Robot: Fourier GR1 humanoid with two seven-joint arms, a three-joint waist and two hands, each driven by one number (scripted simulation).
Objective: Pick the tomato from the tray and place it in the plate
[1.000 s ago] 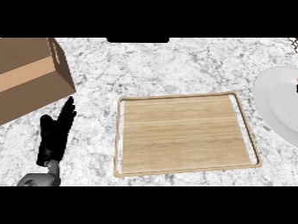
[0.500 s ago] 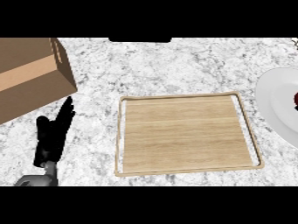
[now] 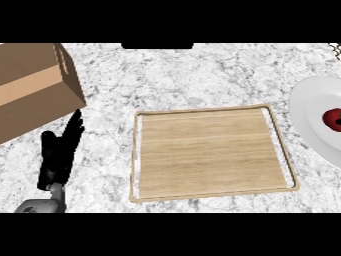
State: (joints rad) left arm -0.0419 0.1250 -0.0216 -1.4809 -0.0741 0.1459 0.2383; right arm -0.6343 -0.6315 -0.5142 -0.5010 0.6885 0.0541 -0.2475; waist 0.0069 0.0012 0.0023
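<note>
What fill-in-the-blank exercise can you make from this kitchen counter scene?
1. The red tomato lies on the white ____.
2. The wooden tray holds ____.
3. The left hand rests open beside the cardboard ____.

Missing words: plate; nothing; box.

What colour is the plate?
The plate is plain white, clearest in the head view.

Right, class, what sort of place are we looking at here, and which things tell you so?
Most likely a kitchen counter: the speckled stone worktop, a wooden tray lying on it, and a white plate with a tomato on it.
</note>
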